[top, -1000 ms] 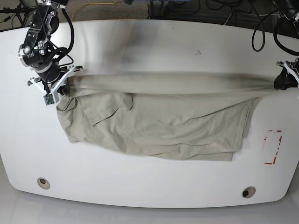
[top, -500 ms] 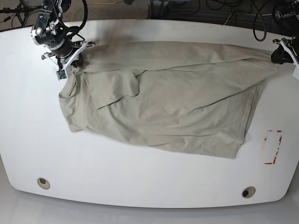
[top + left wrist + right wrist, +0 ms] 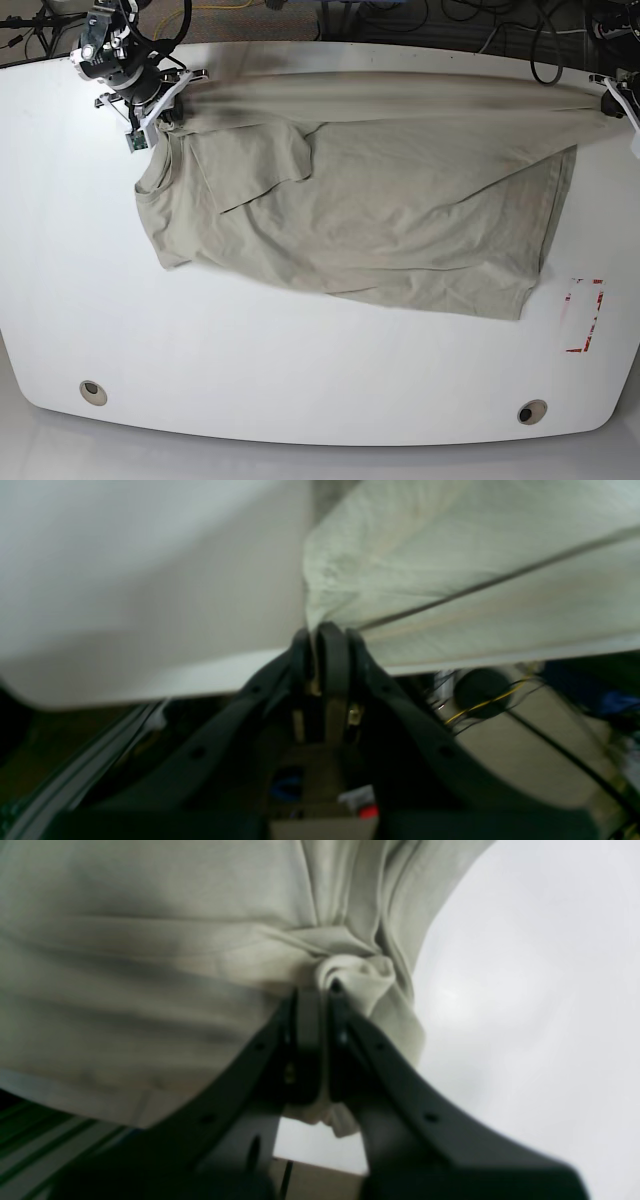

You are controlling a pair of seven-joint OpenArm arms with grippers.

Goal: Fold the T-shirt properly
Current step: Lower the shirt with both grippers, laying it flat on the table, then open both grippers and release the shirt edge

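Spanning white table [image 3: 300, 390], beige T-shirt [image 3: 380, 200] stretched between left gripper [image 3: 610, 103] and right gripper [image 3: 170, 118], each pinching shirt's far edge; red marks [image 3: 584, 316] beside shirt.

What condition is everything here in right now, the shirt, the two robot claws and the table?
T-shirt: partly folded, wrinkled, its far edge pulled taut between the two grippers.
Left gripper: shut on one end of that edge.
Right gripper: shut on the other end, fabric bunched at its tips.
Table: white, with red marks near one corner.
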